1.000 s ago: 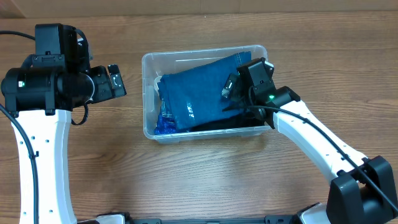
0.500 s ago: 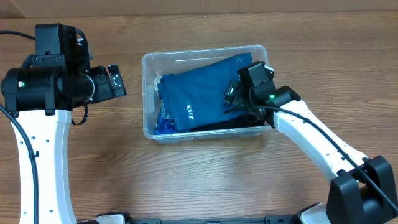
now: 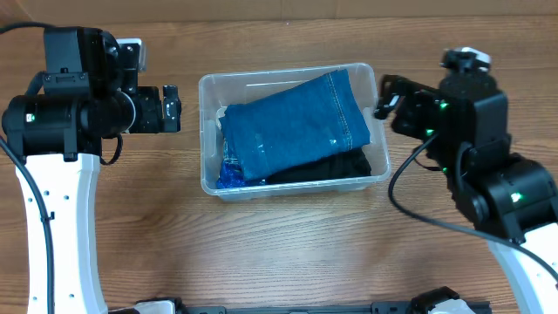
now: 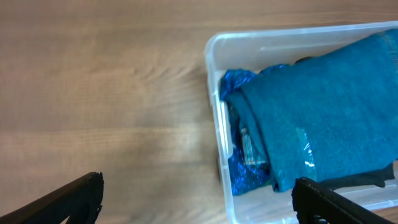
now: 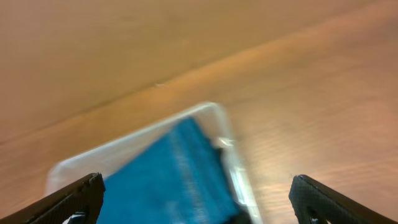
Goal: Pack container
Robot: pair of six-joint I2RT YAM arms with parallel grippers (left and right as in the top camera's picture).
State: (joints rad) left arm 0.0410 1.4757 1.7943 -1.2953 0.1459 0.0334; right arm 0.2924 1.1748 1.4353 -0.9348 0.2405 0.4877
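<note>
The clear plastic container [image 3: 206, 131] stands at mid-table. Folded blue jeans [image 3: 296, 126] lie across the top of its contents, over a black garment [image 3: 336, 166] and a sparkly blue item [image 3: 228, 173]. My left gripper [image 3: 172, 108] is open and empty, left of the container. In the left wrist view [image 4: 198, 199] its fingers straddle the container's left wall [image 4: 216, 112], with the jeans [image 4: 323, 118] inside. My right gripper [image 3: 385, 98] is open and empty, just right of the container's far right corner. The blurred right wrist view [image 5: 198, 199] shows the jeans [image 5: 180, 180] below it.
Bare wooden tabletop [image 3: 288, 253] surrounds the container on all sides. The white left arm [image 3: 61, 218] reaches along the left edge, and the right arm's black body [image 3: 488, 166] stands at the right.
My right gripper has let go of the jeans and pulled up and right, out of the container. The jeans now lie flat in it. My left gripper has shifted slightly toward the far side of the table.
</note>
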